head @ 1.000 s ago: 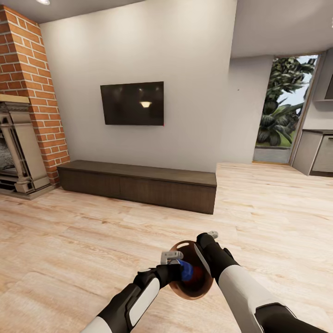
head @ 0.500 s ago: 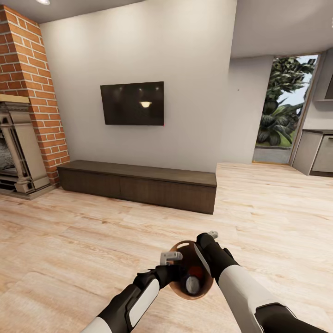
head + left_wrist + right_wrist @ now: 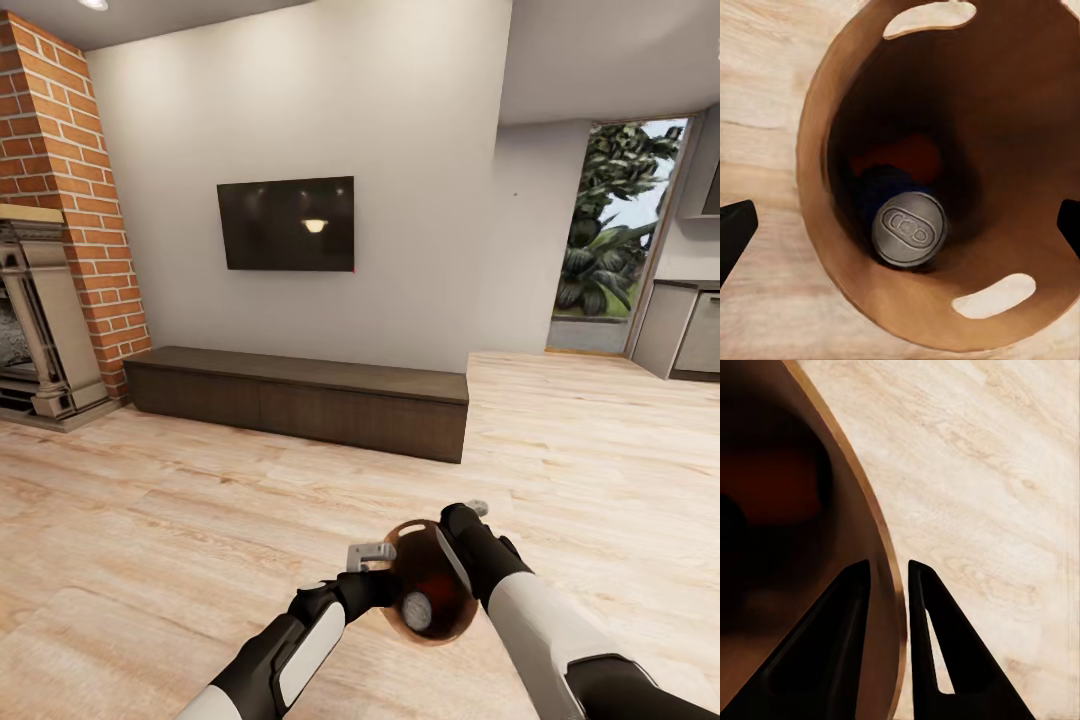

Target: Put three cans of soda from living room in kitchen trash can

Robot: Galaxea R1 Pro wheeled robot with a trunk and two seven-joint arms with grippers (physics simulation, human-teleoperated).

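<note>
Right jaws pinch trash can (image 3: pixel 832 510) rim; left jaws wide above soda can (image 3: pixel 909 229).

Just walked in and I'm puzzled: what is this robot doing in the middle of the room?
It is carrying a small round wastebasket with a tan wood-coloured inside above the light wooden floor. The right gripper has its jaws pinched over the basket's rim. The left gripper, jaws open, hangs over the mouth. Inside lie an orange-red soda can and a blue one, silver top up.
</note>
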